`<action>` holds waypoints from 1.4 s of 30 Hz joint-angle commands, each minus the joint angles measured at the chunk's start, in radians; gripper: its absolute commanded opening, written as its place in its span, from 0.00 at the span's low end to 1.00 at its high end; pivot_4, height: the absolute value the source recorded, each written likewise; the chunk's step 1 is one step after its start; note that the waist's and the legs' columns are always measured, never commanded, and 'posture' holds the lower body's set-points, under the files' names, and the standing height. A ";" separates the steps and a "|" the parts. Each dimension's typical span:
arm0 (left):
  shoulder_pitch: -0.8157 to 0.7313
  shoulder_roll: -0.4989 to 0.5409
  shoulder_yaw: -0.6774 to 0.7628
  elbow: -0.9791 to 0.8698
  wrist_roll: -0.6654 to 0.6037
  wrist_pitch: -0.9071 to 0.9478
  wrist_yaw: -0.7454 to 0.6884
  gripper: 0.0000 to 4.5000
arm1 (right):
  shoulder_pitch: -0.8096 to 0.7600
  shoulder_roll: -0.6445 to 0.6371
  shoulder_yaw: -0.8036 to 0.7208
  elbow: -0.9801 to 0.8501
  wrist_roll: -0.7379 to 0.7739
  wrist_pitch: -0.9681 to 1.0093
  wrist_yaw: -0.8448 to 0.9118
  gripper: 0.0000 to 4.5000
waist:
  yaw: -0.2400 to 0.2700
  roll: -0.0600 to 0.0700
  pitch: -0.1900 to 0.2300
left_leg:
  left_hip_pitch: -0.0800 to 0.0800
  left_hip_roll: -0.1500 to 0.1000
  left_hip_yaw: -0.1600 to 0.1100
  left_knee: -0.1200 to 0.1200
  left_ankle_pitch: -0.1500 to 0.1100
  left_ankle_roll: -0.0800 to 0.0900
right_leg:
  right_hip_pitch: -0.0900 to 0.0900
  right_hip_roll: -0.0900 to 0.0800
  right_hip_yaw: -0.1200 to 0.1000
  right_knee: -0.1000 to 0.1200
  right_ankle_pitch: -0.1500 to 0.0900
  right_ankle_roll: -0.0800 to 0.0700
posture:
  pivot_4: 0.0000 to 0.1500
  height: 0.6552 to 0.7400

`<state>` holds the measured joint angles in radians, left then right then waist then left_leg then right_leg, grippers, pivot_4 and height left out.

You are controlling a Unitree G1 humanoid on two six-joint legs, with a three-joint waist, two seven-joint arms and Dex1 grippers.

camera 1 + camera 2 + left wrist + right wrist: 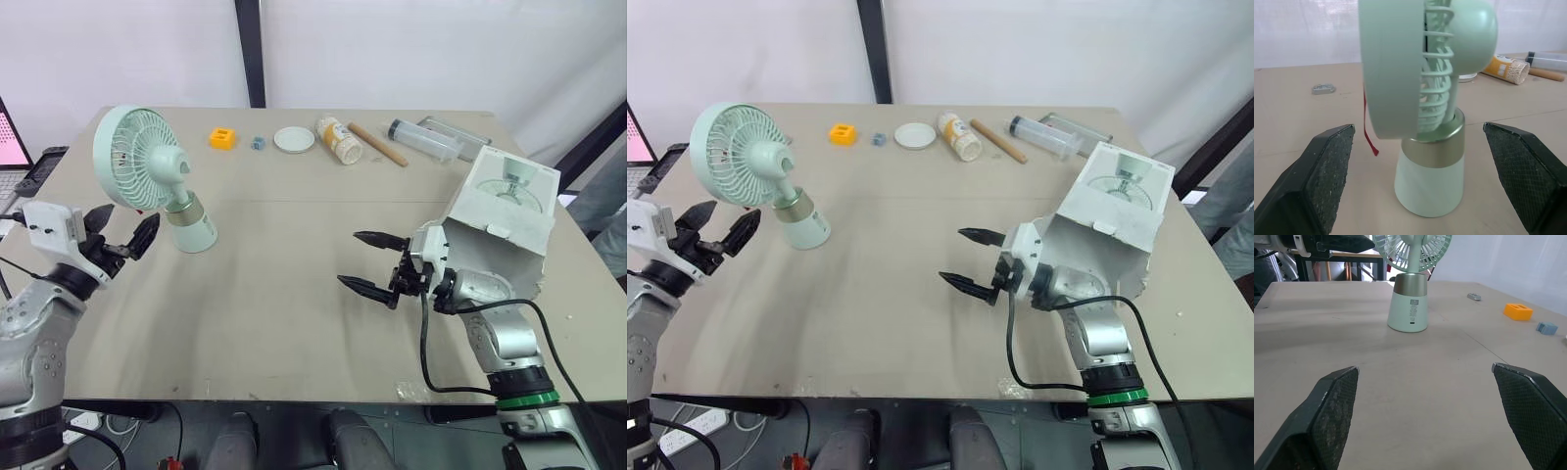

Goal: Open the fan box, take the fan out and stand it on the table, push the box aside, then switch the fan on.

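Observation:
A mint-green fan (157, 176) with a gold band above its pale base stands upright on the table's left side. My left gripper (122, 235) is open just to its left, fingers apart and pointing at the base without touching it. The white fan box (505, 211) lies at the right, its open end facing my right arm. My right gripper (377, 262) hangs open over the table's middle, in front of the box, holding nothing. The right wrist view looks across bare table to the fan (1409, 284), with the left gripper (1344, 243) behind it.
Along the far edge lie an orange block (223, 138), a small blue piece (258, 143), a white lid (294, 140), a tipped bottle (339, 140), a wooden stick (377, 144) and a clear syringe-like tube (423, 138). A laptop (12, 147) sits off the left edge.

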<state>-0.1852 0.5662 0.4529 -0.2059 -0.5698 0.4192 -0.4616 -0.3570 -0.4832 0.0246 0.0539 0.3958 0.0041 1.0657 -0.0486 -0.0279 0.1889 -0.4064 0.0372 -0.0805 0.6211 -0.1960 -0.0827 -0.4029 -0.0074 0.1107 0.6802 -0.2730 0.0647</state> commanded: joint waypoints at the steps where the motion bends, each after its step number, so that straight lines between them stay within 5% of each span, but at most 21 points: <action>1: -0.044 0.026 0.009 0.001 0.004 0.001 0.010 1.00 | -0.001 -0.001 -0.008 -0.017 -0.004 -0.017 -0.001 0.99 | 0.000 0.000 0.000 | 0.000 0.000 0.000 0.000 0.000 0.000 | 0.000 0.000 0.000 0.000 0.000 0.000 | 1.00 1.00; 21: -0.201 0.005 -0.015 0.094 -0.025 0.061 0.019 1.00 | 0.009 0.001 -0.006 -0.022 -0.023 -0.027 -0.014 0.99 | 0.000 0.000 0.000 | 0.000 0.000 0.000 0.000 0.000 0.000 | 0.000 0.000 0.000 0.000 0.002 -0.002 | 1.00 1.00; 42: -0.176 0.004 0.018 0.091 -0.064 0.058 0.021 1.00 | 0.017 -0.009 -0.006 -0.024 -0.034 -0.028 -0.003 0.99 | 0.000 0.000 0.000 | 0.000 0.000 0.000 0.000 0.000 0.000 | 0.000 0.000 0.000 0.000 0.002 -0.002 | 1.00 1.00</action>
<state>-0.3573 0.5583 0.4394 -0.0929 -0.6203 0.4890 -0.4390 -0.3320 -0.4843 0.0271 0.0536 0.3582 -0.0044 1.0621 -0.0486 -0.0282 0.1890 -0.4064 0.0372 -0.0806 0.6211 -0.1959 -0.0829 -0.4030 -0.0073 0.1106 0.6803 -0.2714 0.0625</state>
